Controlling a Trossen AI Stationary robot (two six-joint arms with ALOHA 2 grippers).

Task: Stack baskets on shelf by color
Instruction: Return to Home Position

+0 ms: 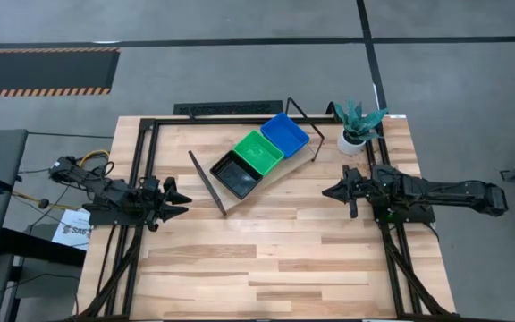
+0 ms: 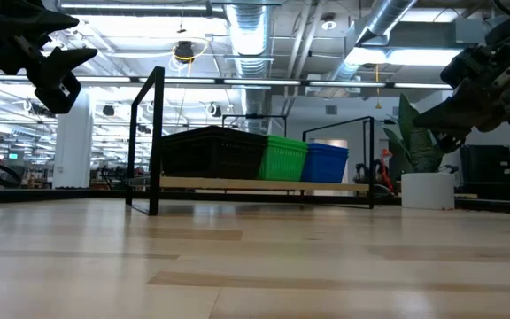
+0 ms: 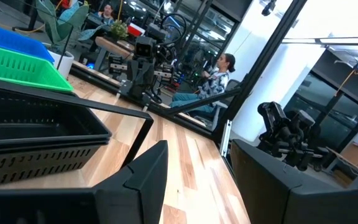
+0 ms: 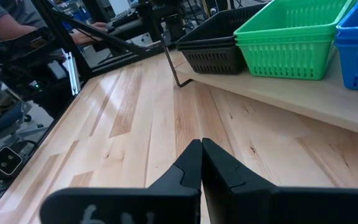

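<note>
Sorting looks finished: black perforated plastic baskets, green ones and blue ones sit in three single-colour stacks, side by side on the light wood shelf at the back of the wooden bench. No loose baskets in view. I can't count the layers in each stack. My left gripper is released and empty at the left edge. My right gripper is clenched on nothing at the right. Step in hand, I judge: homing. Next move: keep both arms still, clear of the shelf frames.

High: straight down over table. Low: level, table height. Wrists: close, forward. All share shelf.
</note>
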